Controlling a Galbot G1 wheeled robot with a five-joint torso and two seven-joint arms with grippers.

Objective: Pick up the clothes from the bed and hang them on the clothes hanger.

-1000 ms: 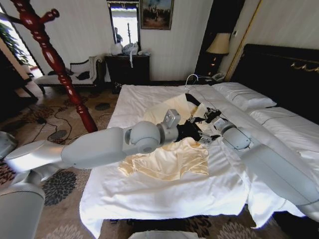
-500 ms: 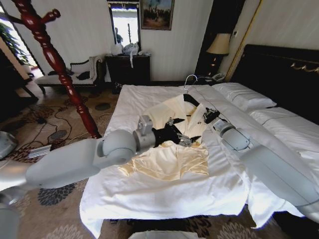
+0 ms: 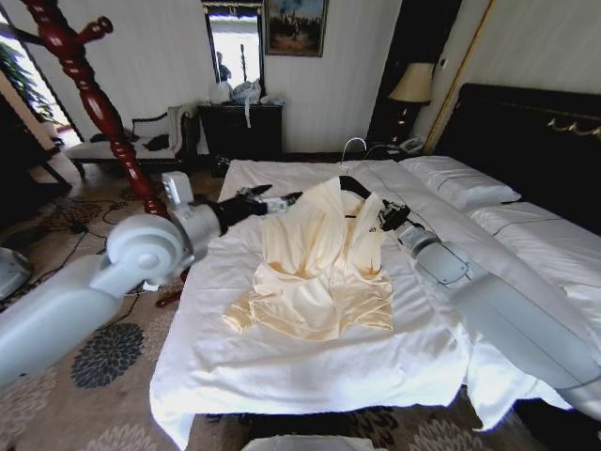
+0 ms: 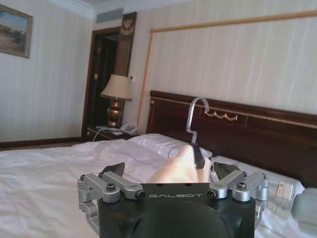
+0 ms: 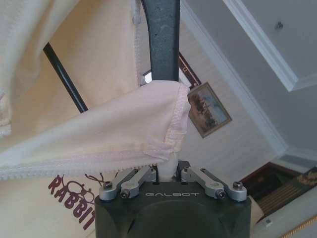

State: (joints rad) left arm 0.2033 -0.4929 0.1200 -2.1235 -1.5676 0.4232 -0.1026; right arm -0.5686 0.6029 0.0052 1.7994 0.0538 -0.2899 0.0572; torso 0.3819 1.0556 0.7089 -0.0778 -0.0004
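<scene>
The shirt hangs half-lifted over the bed, draped on the hanger. The right gripper, beside it, is clamped on the hanger's arm. The left gripper, fingers spread, is at the shirt's far shoulder.

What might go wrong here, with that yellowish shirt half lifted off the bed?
1. The clothes are only partly on the clothes hanger; the lower part lies crumpled on the bed, so they could slide off.
2. The right gripper pinches the hanger bar through thin cloth, a hold that might slip.
3. The left gripper is open beside the raised shoulder; if it misses, that side may sag.
</scene>
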